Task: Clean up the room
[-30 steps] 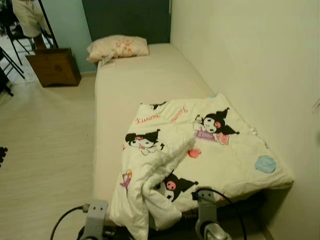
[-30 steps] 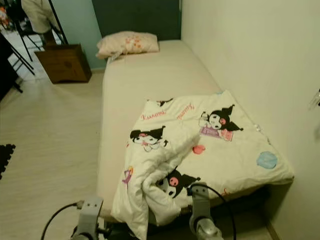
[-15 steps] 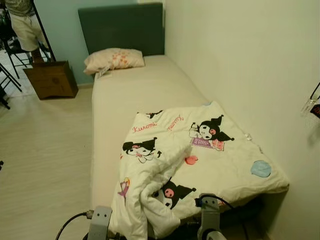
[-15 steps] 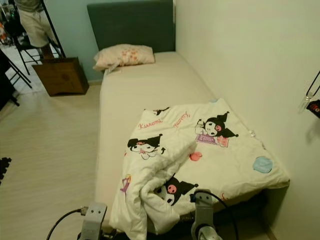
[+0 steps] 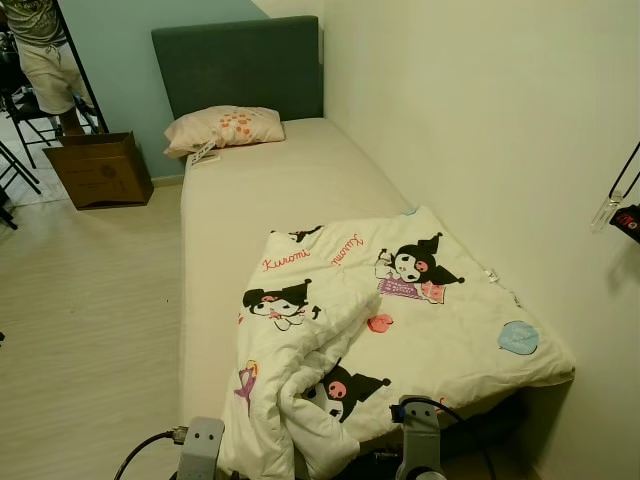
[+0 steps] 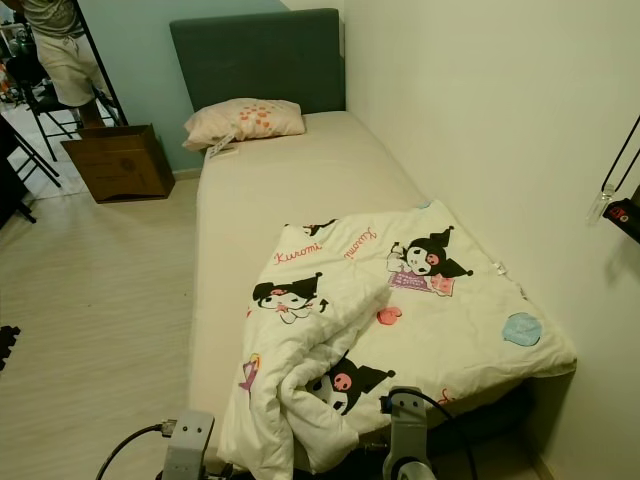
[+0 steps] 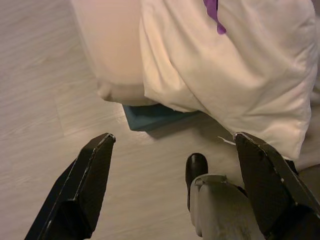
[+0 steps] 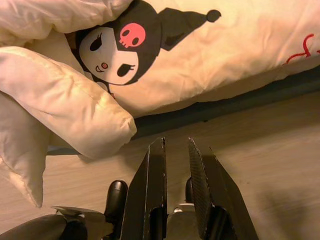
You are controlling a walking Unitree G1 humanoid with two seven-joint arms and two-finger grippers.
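A white comforter (image 5: 400, 320) printed with black cartoon figures lies crumpled on the foot end of the bed (image 5: 260, 190). One folded corner (image 7: 235, 75) hangs over the bed's edge toward the floor. A pale pillow (image 5: 225, 127) rests at the teal headboard (image 5: 240, 65). My left gripper (image 7: 175, 140) hangs low over the wood floor by the bed's corner, open with nothing between its fingers. Below the comforter's hanging edge my right gripper (image 8: 176, 142) is slightly open and holds nothing.
A brown box (image 5: 98, 170) stands on the floor left of the headboard. A person (image 5: 40, 55) stands beyond it beside black chair legs (image 5: 12, 170). The wall (image 5: 480, 120) runs along the bed's right side, with a black cord (image 5: 622, 190) hanging on it.
The camera has tilted up, so the headboard now shows in full and the bed sits lower in the picture. The comforter, the pillow and both arms hold their places.
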